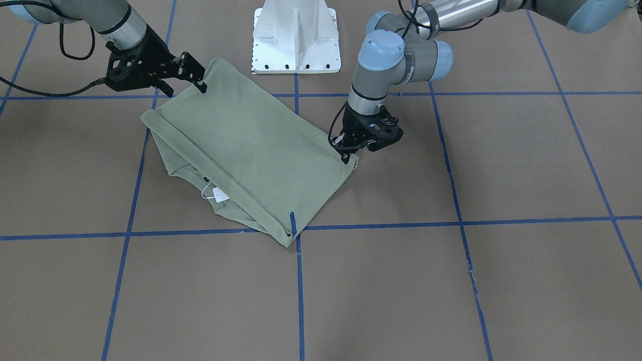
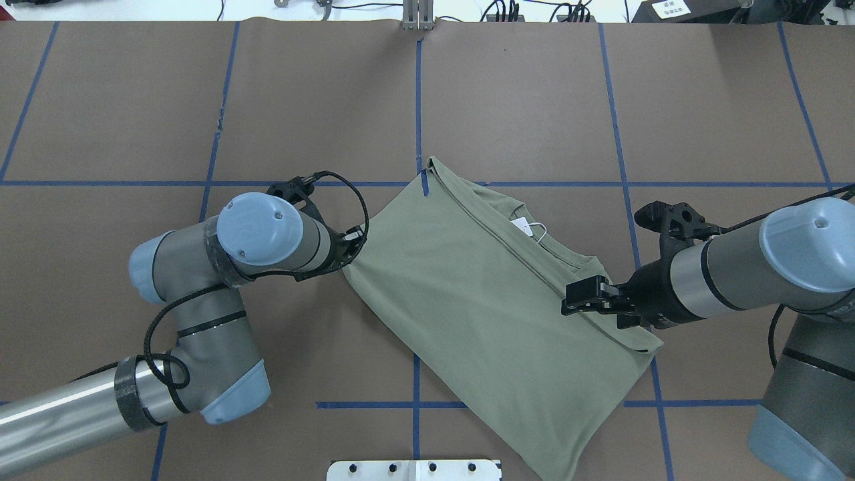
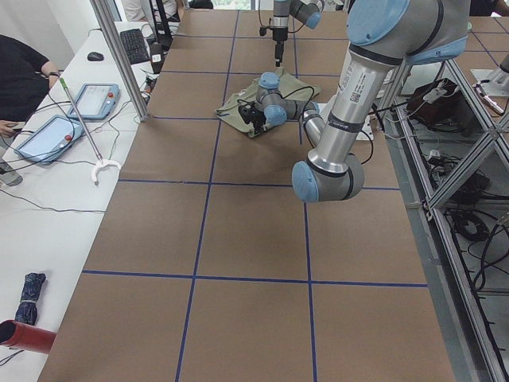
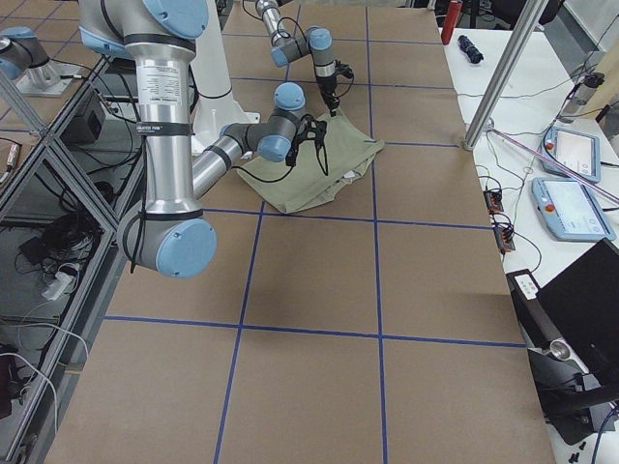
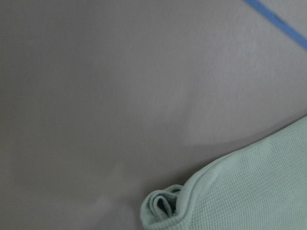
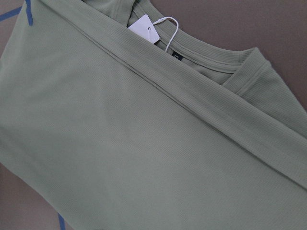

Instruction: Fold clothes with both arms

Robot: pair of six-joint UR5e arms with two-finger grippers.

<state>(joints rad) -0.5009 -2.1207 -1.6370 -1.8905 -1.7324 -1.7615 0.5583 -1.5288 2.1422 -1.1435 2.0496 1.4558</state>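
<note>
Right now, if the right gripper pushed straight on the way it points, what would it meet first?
The shirt: the right gripper angles down at its folded edge and is still well above it.

Shirt (image 6: pixel 120 143): sage-green knit cloth, fine ribbed texture, matt, soft; collar band in tighter rib.
Hang tag (image 6: pixel 144 29): white card, smooth, on thin white string.
Counter (image 1: pixel 476 301): brown paper-like covering, matt, flat.
Tape lines (image 1: pixel 300 301): blue, thin, smooth.
Left arm (image 1: pixel 451 12), right arm (image 1: pixel 120 22): silver-grey metal tubes, satin sheen.
Joint caps (image 1: pixel 381 47): light-blue plastic, smooth, soft gloss.
Left claw (image 1: pixel 346 159), right claw (image 1: pixel 202 80): black, matt, hard; plastic or metal, cannot tell.
Cables (image 1: pixel 50 93): black, smooth, rubbery.
Pedestal (image 1: pixel 296 40): white painted metal, slight gloss.
</note>
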